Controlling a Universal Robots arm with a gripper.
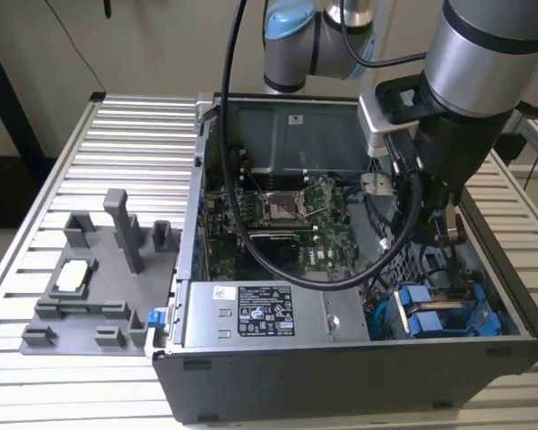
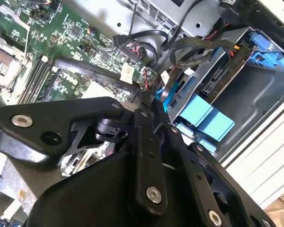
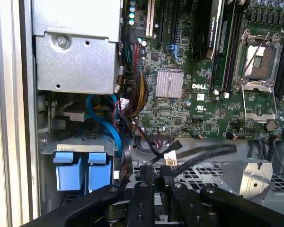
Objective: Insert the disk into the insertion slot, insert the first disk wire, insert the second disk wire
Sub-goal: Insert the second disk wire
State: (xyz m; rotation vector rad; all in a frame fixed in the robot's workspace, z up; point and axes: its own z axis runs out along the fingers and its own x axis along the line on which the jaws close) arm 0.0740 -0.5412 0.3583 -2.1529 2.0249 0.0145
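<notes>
Exterior view: open dark-grey computer case (image 1: 341, 376) on ribbed metal counter (image 1: 117, 161).
Disk: blue-framed metal hard drive (image 1: 430, 321) seated in grey sheet-metal drive bay (image 1: 511, 309), case's corner.
Claw (image 3: 163, 189): above bay, pinching black cable with white label (image 3: 170, 160).
Motherboard: green circuit board (image 1: 287, 224), beside bay.

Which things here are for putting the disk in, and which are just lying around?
For the job: blue disk carriers, drive bay, black wires.
Just there: grey parts tray, silver power supply box, motherboard.
</notes>
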